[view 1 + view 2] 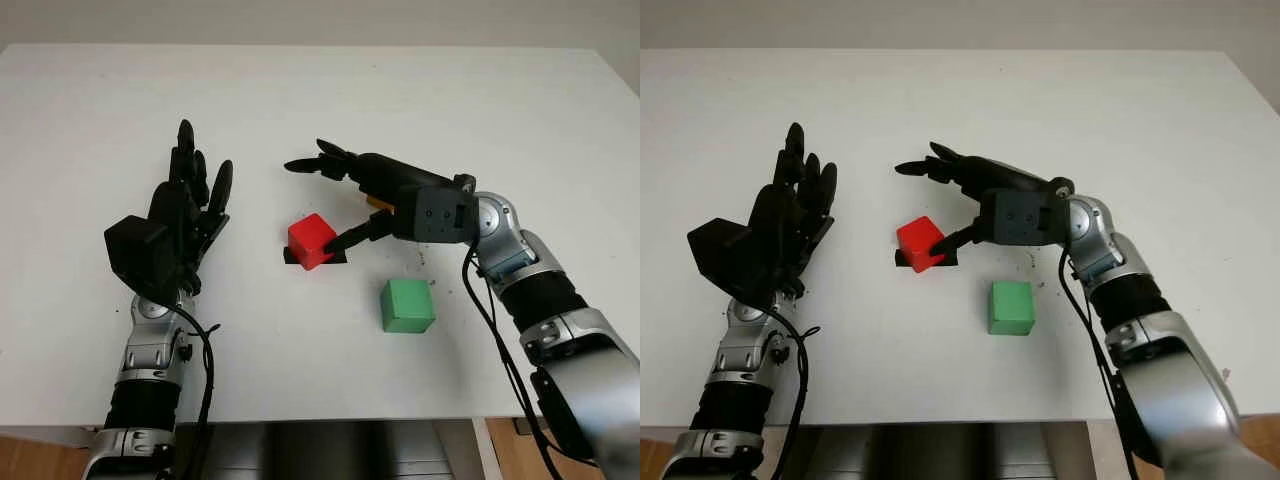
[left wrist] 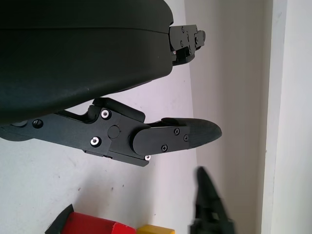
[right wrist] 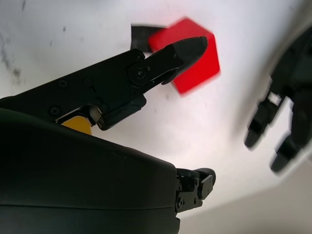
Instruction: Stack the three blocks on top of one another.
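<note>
White laminate covered the table (image 1: 320,100) on which a red cube-shaped block (image 1: 311,241) sat tilted near the centre, over a small black patch (image 1: 290,258). In the left eye view, the right hand (image 1: 350,195) reached in from the right, holding nothing, its thumb tip at the red block's right edge and its other fingers stretched beyond the block. A green cube-shaped block (image 1: 407,305) stood apart, nearer the robot and below that hand's wrist. A sliver of a yellow block (image 1: 378,204) showed under the right hand. The left hand (image 1: 185,215) hung open over the table's left side, well apart from the blocks.

The right eye view gave the same arrangement, the red block between the two hands and the green block nearer the front edge.

From the left wrist, the open left hand's finger crossed bare white table, with the red block and the yellow block just beside each other at the frame's edge.

From the right wrist, the thumb tip (image 3: 187,48) overlapped the red block; whether it touched could not be told.
</note>
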Robot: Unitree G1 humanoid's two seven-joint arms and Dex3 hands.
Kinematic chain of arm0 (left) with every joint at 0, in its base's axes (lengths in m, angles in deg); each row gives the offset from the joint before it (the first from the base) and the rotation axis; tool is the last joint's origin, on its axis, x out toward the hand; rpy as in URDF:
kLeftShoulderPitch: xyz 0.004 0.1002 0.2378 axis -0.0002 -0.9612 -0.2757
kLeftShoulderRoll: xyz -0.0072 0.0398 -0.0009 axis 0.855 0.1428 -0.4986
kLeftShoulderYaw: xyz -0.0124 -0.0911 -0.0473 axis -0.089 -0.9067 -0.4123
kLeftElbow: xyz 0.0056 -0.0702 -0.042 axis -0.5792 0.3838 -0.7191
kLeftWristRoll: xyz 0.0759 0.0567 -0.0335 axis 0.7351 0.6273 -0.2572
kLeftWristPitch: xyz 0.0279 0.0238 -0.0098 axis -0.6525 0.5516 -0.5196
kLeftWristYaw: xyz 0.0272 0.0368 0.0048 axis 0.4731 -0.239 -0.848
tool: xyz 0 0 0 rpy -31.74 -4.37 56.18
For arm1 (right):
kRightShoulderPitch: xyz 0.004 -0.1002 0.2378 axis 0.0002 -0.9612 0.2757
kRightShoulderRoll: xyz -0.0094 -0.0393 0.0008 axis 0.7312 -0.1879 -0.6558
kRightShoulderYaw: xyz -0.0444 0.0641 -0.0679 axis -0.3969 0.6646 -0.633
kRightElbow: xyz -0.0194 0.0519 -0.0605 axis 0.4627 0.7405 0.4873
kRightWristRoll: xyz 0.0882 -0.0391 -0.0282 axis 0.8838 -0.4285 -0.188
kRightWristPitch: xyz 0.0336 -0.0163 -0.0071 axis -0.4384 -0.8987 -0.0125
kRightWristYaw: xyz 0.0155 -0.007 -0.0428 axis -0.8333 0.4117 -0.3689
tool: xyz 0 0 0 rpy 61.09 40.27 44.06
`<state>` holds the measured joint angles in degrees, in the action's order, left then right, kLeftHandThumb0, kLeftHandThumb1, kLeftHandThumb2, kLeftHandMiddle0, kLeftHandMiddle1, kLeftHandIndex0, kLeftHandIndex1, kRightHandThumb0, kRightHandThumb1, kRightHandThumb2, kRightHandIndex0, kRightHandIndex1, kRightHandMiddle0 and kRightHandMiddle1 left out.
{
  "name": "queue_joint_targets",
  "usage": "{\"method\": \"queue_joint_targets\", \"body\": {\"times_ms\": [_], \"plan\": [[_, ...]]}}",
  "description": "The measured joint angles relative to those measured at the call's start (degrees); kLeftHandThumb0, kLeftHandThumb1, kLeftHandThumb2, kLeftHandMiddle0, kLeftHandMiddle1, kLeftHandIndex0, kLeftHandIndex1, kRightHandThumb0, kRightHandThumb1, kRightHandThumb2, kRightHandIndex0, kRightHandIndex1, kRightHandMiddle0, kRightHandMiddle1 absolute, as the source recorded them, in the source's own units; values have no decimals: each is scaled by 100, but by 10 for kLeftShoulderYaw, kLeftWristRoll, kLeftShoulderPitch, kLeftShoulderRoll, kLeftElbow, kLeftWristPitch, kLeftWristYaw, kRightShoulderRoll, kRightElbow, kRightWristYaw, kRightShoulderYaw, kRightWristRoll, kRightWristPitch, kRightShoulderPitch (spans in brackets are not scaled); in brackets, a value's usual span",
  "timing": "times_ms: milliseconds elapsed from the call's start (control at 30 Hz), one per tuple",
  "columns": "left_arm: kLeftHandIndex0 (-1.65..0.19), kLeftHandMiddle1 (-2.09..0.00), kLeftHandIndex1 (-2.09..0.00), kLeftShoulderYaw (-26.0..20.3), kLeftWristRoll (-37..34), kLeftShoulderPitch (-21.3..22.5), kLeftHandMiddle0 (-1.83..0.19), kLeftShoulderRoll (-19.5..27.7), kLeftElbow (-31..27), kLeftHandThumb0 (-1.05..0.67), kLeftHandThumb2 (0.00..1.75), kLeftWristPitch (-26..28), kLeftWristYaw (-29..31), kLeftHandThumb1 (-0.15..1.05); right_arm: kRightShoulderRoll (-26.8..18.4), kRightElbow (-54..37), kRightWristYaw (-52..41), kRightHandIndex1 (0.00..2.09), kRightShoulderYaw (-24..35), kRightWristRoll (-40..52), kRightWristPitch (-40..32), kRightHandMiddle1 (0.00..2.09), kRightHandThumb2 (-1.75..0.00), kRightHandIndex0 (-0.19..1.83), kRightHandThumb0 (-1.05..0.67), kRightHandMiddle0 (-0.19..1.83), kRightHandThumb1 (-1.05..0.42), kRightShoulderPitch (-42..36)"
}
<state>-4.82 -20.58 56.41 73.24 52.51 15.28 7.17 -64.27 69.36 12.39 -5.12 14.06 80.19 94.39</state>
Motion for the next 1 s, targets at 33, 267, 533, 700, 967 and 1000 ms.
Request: {"method": "queue_joint_targets", "body": {"times_ms": [33,267,533,700,967,1000], "plan": [[11,-5,-5,0,0,0,11,0,0,-60,44,0,1,105,-8,-13,-4,0,8,7,-4,23,-5,-19,-69,6,-88,6],[11,-5,-5,-1,-1,0,11,0,0,-61,44,0,1,105,-65,-34,-8,5,43,16,-11,35,-4,-12,-70,27,-82,78],[12,-5,-5,-5,-6,0,11,2,4,-59,47,-8,7,105,-144,103,27,6,5,-93,61,31,-5,-10,-68,31,-79,178],[14,-4,-4,-8,-12,0,14,12,6,-58,46,-18,22,105,-167,149,113,6,-63,-216,107,30,-6,-9,-71,33,-80,206],[12,-5,-5,-23,-8,2,13,56,6,-61,44,-11,20,105,-169,213,207,6,-151,-331,111,24,-5,-8,-62,36,-76,238],[13,-5,-5,-24,-7,3,13,62,6,-61,45,-12,22,105,-167,221,216,6,-160,-341,113,23,-5,-9,-62,36,-77,240]]}}
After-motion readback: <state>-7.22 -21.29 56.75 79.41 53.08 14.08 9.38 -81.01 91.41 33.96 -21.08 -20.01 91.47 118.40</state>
